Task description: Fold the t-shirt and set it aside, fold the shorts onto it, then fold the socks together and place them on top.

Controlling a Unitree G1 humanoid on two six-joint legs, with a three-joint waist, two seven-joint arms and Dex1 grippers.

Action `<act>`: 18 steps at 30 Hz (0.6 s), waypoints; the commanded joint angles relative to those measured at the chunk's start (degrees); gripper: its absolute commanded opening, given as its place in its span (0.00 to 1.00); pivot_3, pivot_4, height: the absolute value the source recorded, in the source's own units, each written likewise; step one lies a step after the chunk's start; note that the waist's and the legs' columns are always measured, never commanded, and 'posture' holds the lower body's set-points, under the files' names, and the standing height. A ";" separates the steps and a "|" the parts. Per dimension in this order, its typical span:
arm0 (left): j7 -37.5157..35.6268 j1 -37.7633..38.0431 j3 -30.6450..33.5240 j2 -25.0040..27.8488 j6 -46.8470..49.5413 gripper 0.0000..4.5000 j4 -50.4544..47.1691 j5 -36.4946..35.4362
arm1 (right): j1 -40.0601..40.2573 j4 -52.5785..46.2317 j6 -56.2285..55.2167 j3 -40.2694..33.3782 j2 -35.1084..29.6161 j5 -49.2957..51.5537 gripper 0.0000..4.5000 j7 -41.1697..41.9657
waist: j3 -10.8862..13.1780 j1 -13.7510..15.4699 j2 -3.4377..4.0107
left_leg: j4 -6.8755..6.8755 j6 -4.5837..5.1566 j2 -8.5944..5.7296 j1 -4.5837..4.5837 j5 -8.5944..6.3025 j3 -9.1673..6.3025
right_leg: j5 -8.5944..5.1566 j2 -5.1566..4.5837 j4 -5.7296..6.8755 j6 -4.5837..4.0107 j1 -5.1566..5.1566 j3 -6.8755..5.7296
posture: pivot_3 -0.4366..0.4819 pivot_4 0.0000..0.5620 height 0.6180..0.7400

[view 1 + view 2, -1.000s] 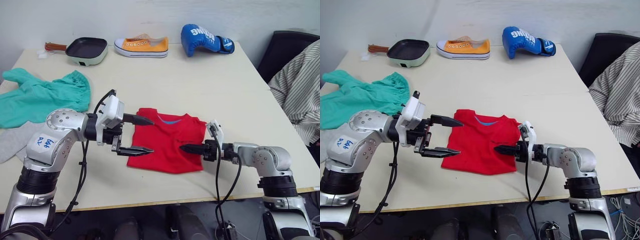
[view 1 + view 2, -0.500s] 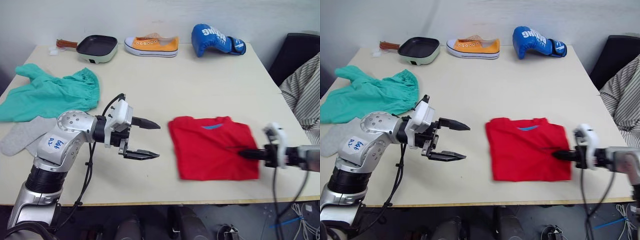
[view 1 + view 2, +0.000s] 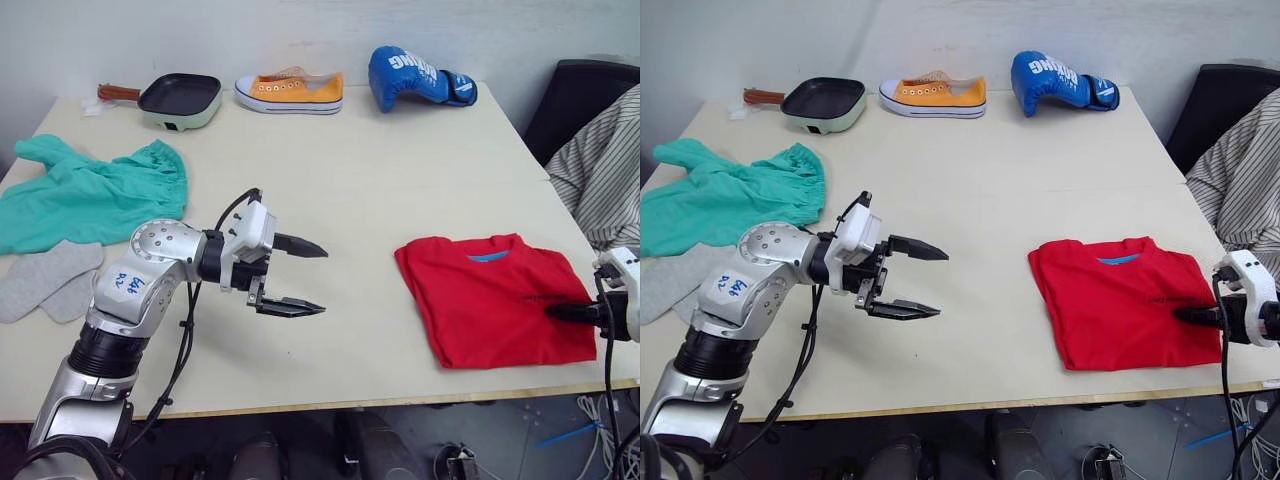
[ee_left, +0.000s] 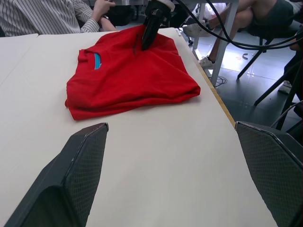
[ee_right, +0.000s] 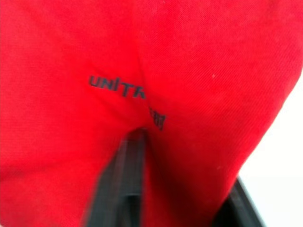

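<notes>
1. Teal shorts [image 3: 95, 195] lie bunched at the table's [image 3: 350, 190] far left, with the grey socks [image 3: 45, 283] just beside them.
2. Left gripper [image 3: 297, 275] hovers mid-table, jaws spread and empty; the shorts lie behind it to its left.
3. Folded t-shirt [image 3: 495, 298] sits by the right edge, pinched by the right gripper [image 3: 555, 312].

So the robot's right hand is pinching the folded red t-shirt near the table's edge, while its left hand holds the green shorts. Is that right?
Not quite. The left hand holds nothing: in the left eye view its fingers are spread open above bare table, and the green shorts lie apart from it, farther back on the robot's left. The rest holds: the right hand is closed on the folded red t-shirt near the table's edge.
</notes>
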 commanded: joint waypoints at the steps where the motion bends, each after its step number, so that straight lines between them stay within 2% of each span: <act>1: -0.02 -0.55 1.33 0.65 -0.26 1.00 -0.77 -0.23 | 0.14 4.06 -2.94 -5.65 -1.09 -1.43 0.55 -4.03 | 0.00 0.11 0.00 | 0.00 0.00 -0.01 0.00 0.00 0.01 | 0.00 -0.01 0.00 0.00 0.00 0.00 | 0.48 0.27 1.00; 5: 1.97 1.10 3.30 1.69 0.66 1.00 -1.40 -0.53 | -2.60 8.99 -9.81 -11.90 -3.07 -2.11 0.85 -8.14 | 0.01 0.03 0.07 | 0.00 0.00 -0.02 0.00 0.00 0.02 | 0.00 -0.01 0.00 0.00 0.00 0.00 | 0.48 0.27 1.00; 7: 3.21 2.49 4.60 2.18 1.14 1.00 -2.07 -0.70 | -3.39 7.28 -10.94 -14.18 -3.07 -1.39 0.99 -8.37 | 0.04 -0.13 0.19 | 0.00 0.00 -0.02 0.01 0.00 0.03 | 0.00 0.00 0.01 0.00 0.00 0.01 | 0.48 0.27 1.00; 9: 4.18 3.94 5.74 2.74 1.35 1.00 -2.80 -0.64 | -3.19 3.22 -11.92 -15.61 -2.57 -0.79 0.99 -7.88 | 0.06 -0.47 0.24 | -0.03 -0.02 0.01 0.06 0.01 0.06 | 0.00 0.04 0.03 0.00 0.00 0.05 | 0.48 0.27 1.00; 12: 7.91 9.62 10.01 6.18 0.02 1.00 -2.80 2.72 | -7.42 -14.67 -5.25 -19.67 3.31 9.39 0.99 -9.32 | 0.17 -1.73 0.41 | -0.08 -0.10 0.05 0.10 0.04 0.05 | 0.00 0.10 0.09 0.00 -0.02 0.13 | 0.48 0.27 1.00; 16: 12.86 12.71 11.34 9.79 -6.62 1.00 2.22 10.98 | -5.63 -30.50 -0.82 -20.69 9.08 19.04 0.99 -6.97 | 0.27 -1.52 0.40 | -0.21 -0.31 0.03 0.26 0.10 -0.21 | -0.01 0.28 0.24 0.00 -0.03 0.27 | 0.48 0.27 1.00; 18: 18.06 11.54 9.60 12.01 -12.69 1.00 9.59 19.33 | -4.92 -38.67 0.93 -18.35 11.37 23.20 0.99 -6.52 | 0.27 -0.47 0.41 | -0.22 -0.30 0.00 0.20 0.11 -0.30 | -0.01 0.26 0.18 -0.01 -0.03 0.25 | 0.48 0.27 1.00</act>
